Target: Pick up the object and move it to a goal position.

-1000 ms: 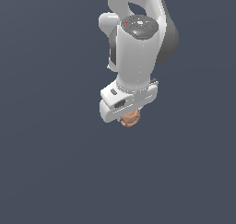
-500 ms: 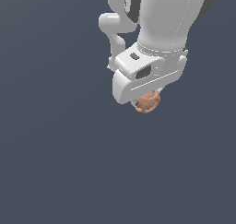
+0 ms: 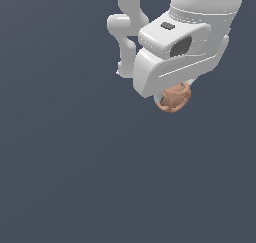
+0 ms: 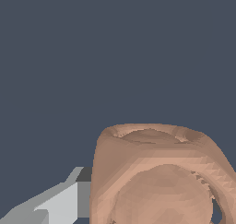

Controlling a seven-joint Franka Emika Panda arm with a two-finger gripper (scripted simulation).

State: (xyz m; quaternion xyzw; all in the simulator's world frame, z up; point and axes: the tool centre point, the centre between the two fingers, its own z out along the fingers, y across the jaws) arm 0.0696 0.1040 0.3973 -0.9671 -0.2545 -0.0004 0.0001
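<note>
The object (image 3: 173,97), an orange-brown ridged lump, sits directly under the white gripper (image 3: 169,98), pinched between its fingers and carried clear of any surface; no goal marker shows in either view

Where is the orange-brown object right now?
In the exterior view, the object sits right of centre in the upper half, tucked under the white tool, which grips it.

surface: flat dark slate-blue ground (image 3: 75,177) | texture: plain
</note>
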